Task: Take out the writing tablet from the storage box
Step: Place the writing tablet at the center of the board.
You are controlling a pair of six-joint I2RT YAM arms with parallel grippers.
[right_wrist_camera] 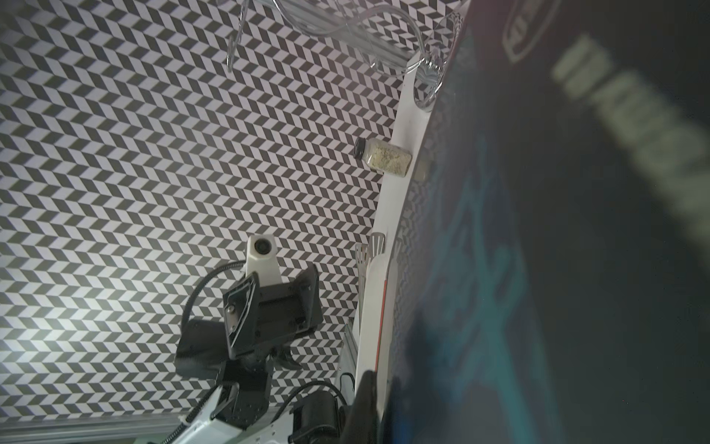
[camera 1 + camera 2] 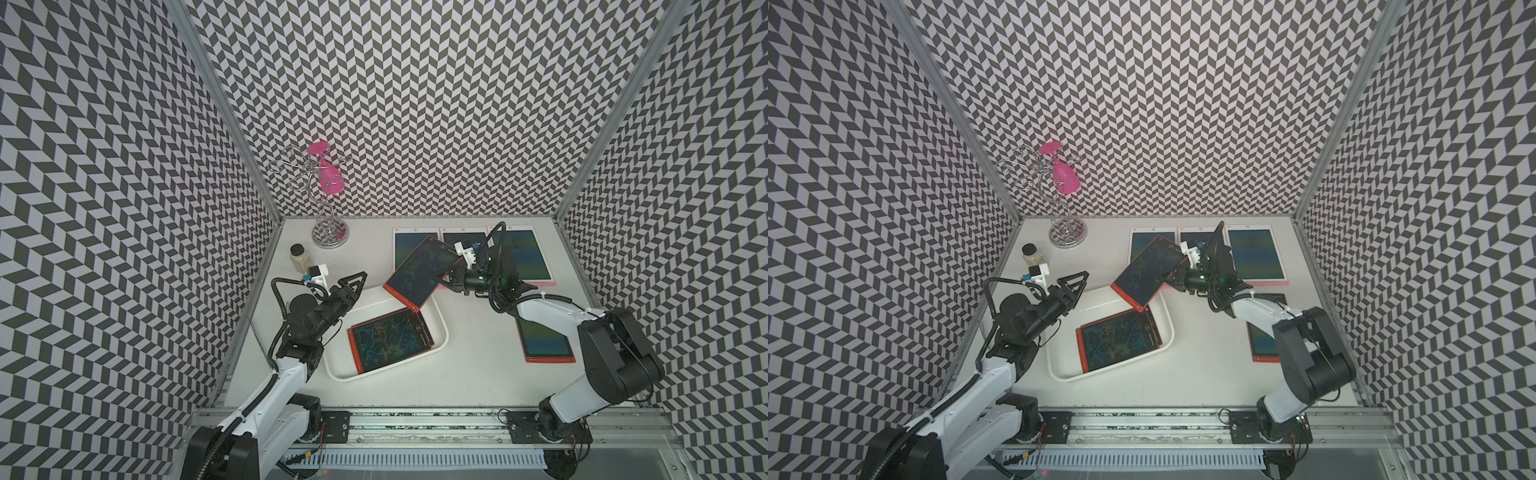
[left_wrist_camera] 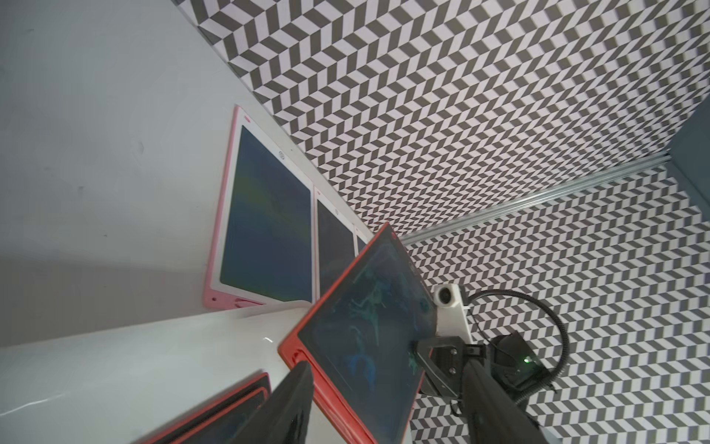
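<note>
Left wrist view: the writing tablet [image 3: 369,326] is held tilted, its low corner over the storage box [image 3: 173,338], pinched at one edge by the right gripper [image 3: 418,351] (the left gripper [image 2: 354,289] is spread wide, empty); with so narrow an edge pinch it could be pivoted loose and dropped into the box

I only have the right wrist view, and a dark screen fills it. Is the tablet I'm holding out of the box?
Observer: Lifted, yes. The held tablet, in the right end effector, tilts with its low corner above the storage box.
Operator: Anything left inside?
Observer: One red-framed tablet lies flat in it.
Operator: What's on the table to my right?
Observer: Another red tablet, partly under the right arm.
</note>
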